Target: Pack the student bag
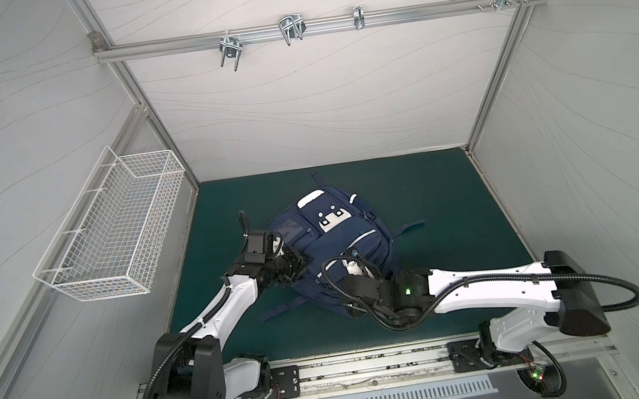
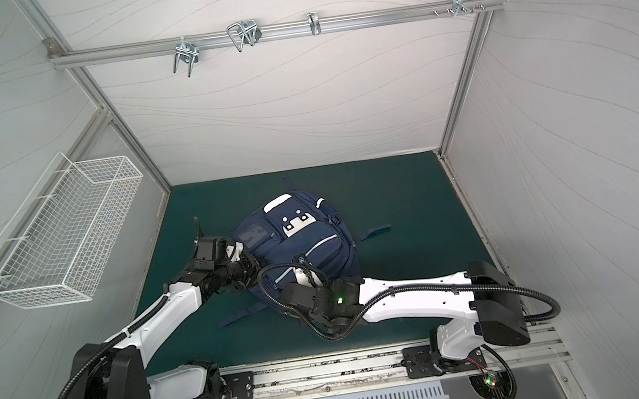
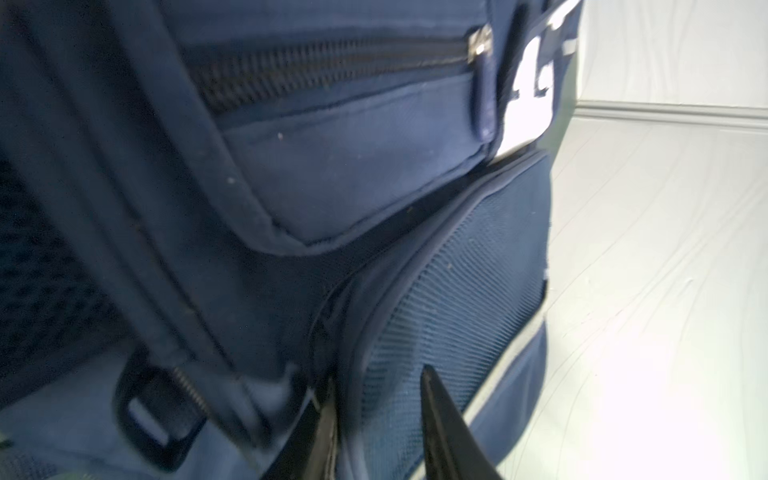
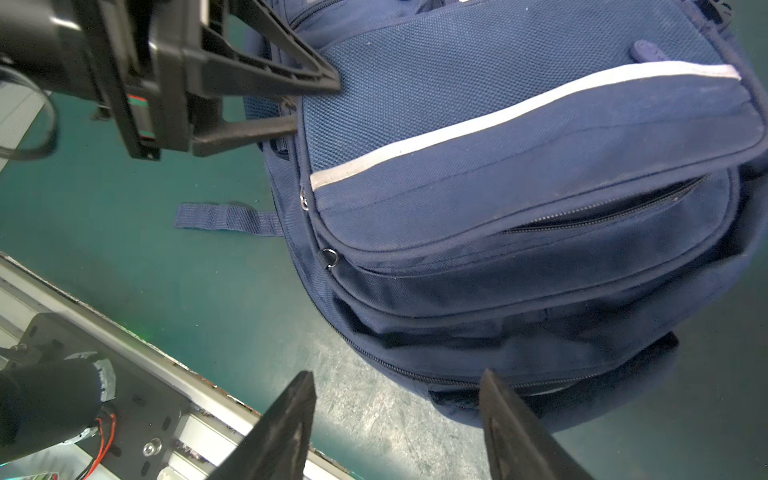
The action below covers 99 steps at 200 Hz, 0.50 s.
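Observation:
The student bag (image 1: 332,249) (image 2: 303,248), a navy backpack with white stripes and a dotted white patch, lies on the green mat (image 1: 434,193) in both top views. My left gripper (image 1: 305,259) (image 3: 376,378) sits at its left flank. Its fingers (image 4: 266,79) pinch the piped edge of the mesh front pocket (image 3: 457,299), one on top and one at the side. My right gripper (image 4: 397,374) (image 1: 355,307) hangs open over the mat at the bag's near end, with nothing between its fingers. The front pocket's zip is partly open.
A white wire basket (image 1: 116,231) hangs on the left wall. Metal hooks (image 1: 289,28) line the rail on the back wall. Loose straps (image 1: 409,227) (image 4: 224,218) trail from the bag onto the mat. The arms' metal mounting rail (image 1: 373,369) runs along the front edge.

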Motion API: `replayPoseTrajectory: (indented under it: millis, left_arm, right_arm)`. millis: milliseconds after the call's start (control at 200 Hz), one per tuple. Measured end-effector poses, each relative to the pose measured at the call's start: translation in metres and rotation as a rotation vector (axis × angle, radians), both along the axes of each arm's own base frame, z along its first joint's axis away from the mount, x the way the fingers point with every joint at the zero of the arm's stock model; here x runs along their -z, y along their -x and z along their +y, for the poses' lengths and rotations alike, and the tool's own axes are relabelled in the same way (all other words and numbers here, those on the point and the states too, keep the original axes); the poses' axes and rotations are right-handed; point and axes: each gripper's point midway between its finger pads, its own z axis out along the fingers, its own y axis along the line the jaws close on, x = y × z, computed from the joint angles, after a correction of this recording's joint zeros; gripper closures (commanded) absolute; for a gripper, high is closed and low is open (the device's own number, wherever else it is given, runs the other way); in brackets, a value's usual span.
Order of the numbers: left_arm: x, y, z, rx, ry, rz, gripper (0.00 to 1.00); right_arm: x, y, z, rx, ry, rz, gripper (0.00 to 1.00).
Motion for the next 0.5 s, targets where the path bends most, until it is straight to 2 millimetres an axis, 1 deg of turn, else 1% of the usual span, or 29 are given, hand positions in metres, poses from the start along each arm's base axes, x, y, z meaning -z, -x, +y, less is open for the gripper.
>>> replayPoseTrajectory:
  millis: [35,80,120,150,190,295,410,495]
  left_arm:
    - [0.002,0.000,-0.001,0.001,-0.001,0.005,0.73]
    - [0.005,0.001,-0.001,-0.003,-0.001,0.012,0.80]
    - [0.006,0.002,-0.001,-0.008,0.001,0.018,0.89]
    - [0.007,0.002,-0.001,-0.016,0.004,0.023,0.95]
    - [0.007,0.002,-0.002,-0.018,0.004,0.025,1.00]
    - [-0.001,0.005,-0.008,-0.019,0.013,0.008,1.00]
    - [-0.017,0.011,-0.022,0.005,0.022,-0.036,1.00]
    - [-0.025,0.017,-0.032,0.024,0.025,-0.056,1.00]
  right_arm:
    - [0.000,0.000,0.000,0.005,-0.003,0.003,0.35]
    - [0.000,0.000,0.000,0.014,-0.009,0.008,0.35]
    - [0.000,0.000,0.000,0.020,-0.013,0.011,0.34]
    - [0.000,0.000,0.000,0.028,-0.019,0.015,0.32]
    - [0.000,0.000,0.000,0.035,-0.024,0.020,0.30]
    - [-0.001,0.001,0.001,0.066,-0.041,0.043,0.19]
    - [-0.001,-0.004,0.009,0.128,-0.010,0.056,0.05]
    - [-0.004,-0.012,0.020,0.172,0.036,0.042,0.02]
